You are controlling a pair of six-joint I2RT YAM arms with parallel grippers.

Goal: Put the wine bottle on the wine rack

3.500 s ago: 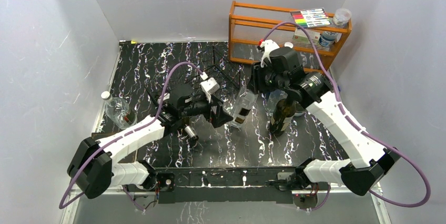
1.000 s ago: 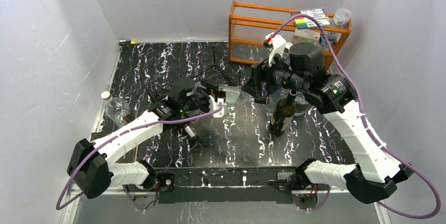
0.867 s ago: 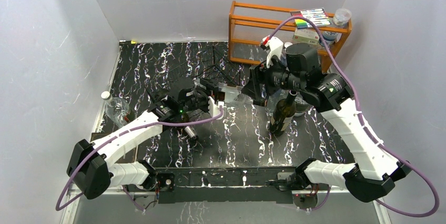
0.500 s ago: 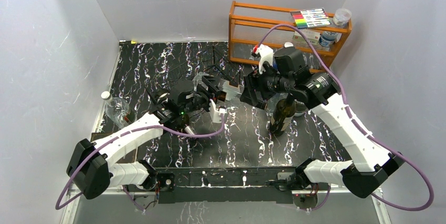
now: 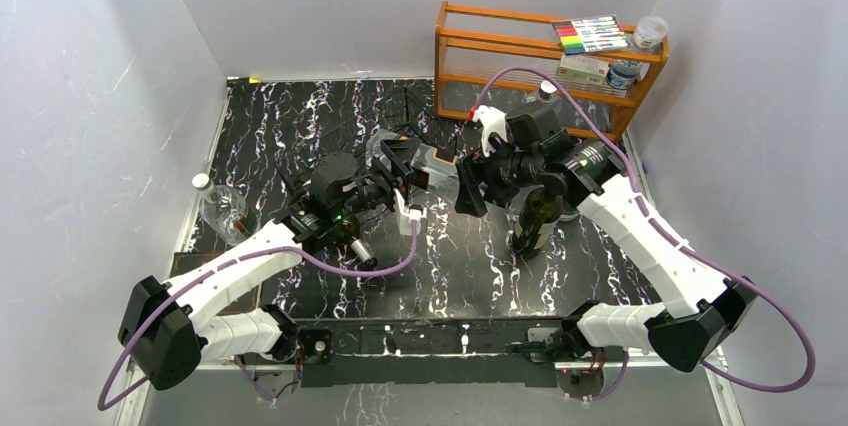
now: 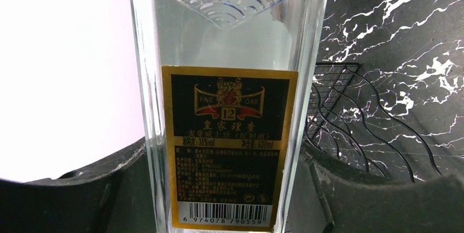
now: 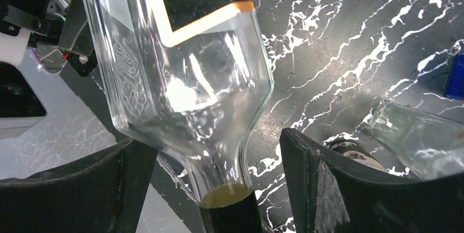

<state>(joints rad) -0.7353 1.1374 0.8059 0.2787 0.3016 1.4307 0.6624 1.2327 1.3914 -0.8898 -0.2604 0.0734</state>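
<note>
The wine bottle (image 5: 432,168), clear and square with a black-and-gold label, hangs nearly level above the table, just in front of the black wire wine rack (image 5: 408,129). My left gripper (image 5: 398,168) is shut on its body. In the left wrist view the label end (image 6: 230,134) fills the frame between both fingers of the left gripper (image 6: 230,189), and the wine rack (image 6: 350,115) lies to the right. My right gripper (image 5: 466,184) is open around the neck. In the right wrist view of the right gripper (image 7: 216,159), the bottle's neck (image 7: 224,184) has gaps to both fingers (image 7: 328,189).
A dark green bottle (image 5: 535,218) stands upright under the right arm. A small bottle (image 5: 358,249) lies below the left arm. A clear plastic bottle (image 5: 220,208) rests at the left edge. An orange wooden shelf (image 5: 480,46) with markers stands at the back right.
The left arm has lifted and swung the bottle from tilted to nearly level, back toward the rack. The right gripper has come down and toward me, so its jaws now straddle the neck.
</note>
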